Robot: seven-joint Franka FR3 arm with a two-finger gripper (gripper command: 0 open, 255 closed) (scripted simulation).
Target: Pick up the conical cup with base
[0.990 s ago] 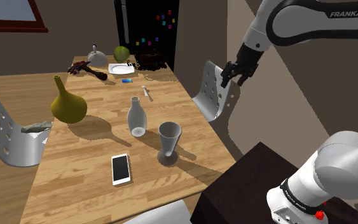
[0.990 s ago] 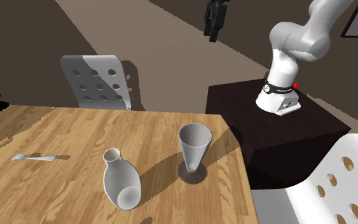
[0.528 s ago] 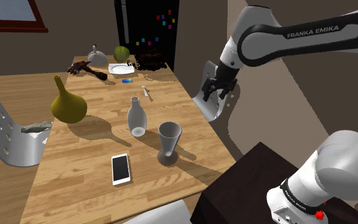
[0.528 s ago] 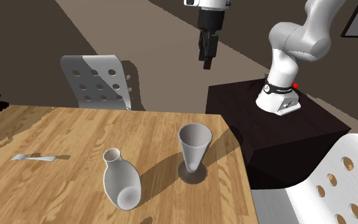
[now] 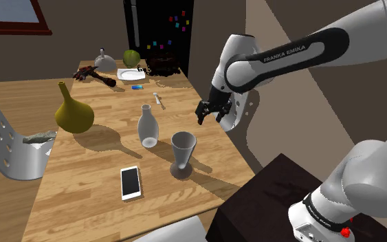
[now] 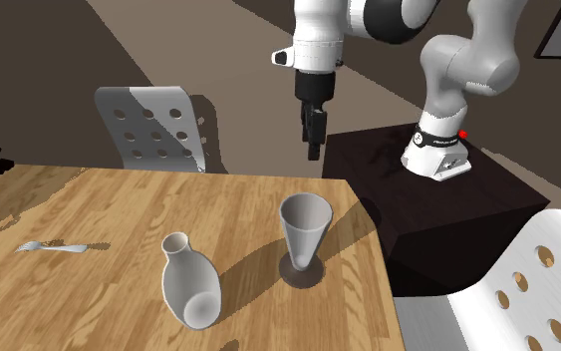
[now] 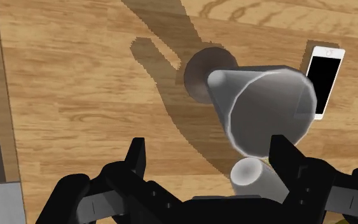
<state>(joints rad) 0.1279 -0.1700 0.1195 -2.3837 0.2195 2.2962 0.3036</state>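
The conical cup is grey, a flared cone on a round dark base, standing upright on the wooden table near the edge that faces the stand. In the second exterior view the cup sits close to the table's right corner. My black gripper hangs above and beyond the cup, over the table's edge, and is apart from it. In the second exterior view the gripper points down, well above the cup's rim. In the wrist view the cup lies ahead of the open gripper, nearer one finger, with nothing between the fingers.
A grey bottle-shaped vase stands just beside the cup, and a white phone lies flat nearby. An olive gourd vase is further along. A perforated grey chair stands behind the gripper. Small clutter sits at the table's far end.
The arm has swung down and toward the table. The gripper moved left and lower in the shoulder view, from beside the chair to up and right of the cup, still well short of it. Its fingers stayed open.
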